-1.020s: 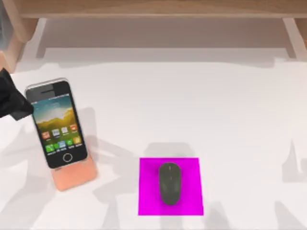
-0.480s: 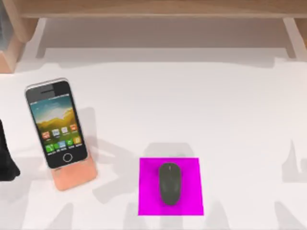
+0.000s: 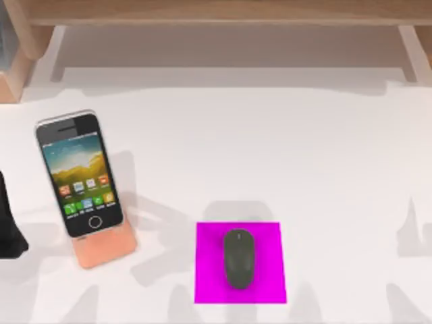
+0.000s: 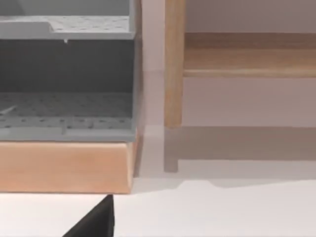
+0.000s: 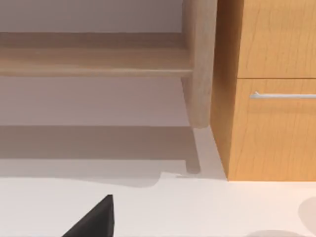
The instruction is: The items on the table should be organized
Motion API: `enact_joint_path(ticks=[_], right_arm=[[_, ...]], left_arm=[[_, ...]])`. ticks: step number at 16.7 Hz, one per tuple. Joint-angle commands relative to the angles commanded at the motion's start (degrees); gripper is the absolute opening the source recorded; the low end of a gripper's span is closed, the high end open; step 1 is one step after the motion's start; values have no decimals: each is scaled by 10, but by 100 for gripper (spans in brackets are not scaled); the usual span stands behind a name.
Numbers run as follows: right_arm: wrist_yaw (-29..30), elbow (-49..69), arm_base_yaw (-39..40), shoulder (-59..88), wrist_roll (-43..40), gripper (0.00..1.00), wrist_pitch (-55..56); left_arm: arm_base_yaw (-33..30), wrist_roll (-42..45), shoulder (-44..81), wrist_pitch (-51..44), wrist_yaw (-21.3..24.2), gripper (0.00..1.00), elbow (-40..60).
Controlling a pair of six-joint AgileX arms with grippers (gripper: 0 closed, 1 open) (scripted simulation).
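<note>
We see our left gripper (image 3: pixel 8 226) at the white desk's (image 3: pixel 304 155) left edge, its fingers' state unclear. The silver-edged smartphone (image 3: pixel 79 174) leans on a peach-orange stand (image 3: pixel 106 248); the dark grey oval mouse (image 3: pixel 239 258) sits on a magenta square pad (image 3: pixel 209 266). A light wooden shelf (image 3: pixel 216 12) lines the back.

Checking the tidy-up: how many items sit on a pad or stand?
2: dark grey oval mouse on the magenta square pad; silver-edged smartphone leaning on the peach-orange stand.
</note>
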Motion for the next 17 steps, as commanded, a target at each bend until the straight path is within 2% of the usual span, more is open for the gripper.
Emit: enact_joint_path(ticks=[3,7,17], right_arm=[[-15,7,-20,50,-1,100,35],[-54,27,-75,187,-2,100,130],[-187,114,-270,709,-4,100,492]], left_arm=[[0,0,0,0,0,100,0],[0,0,0,0,0,100,0],[0,0,0,0,0,100,0]])
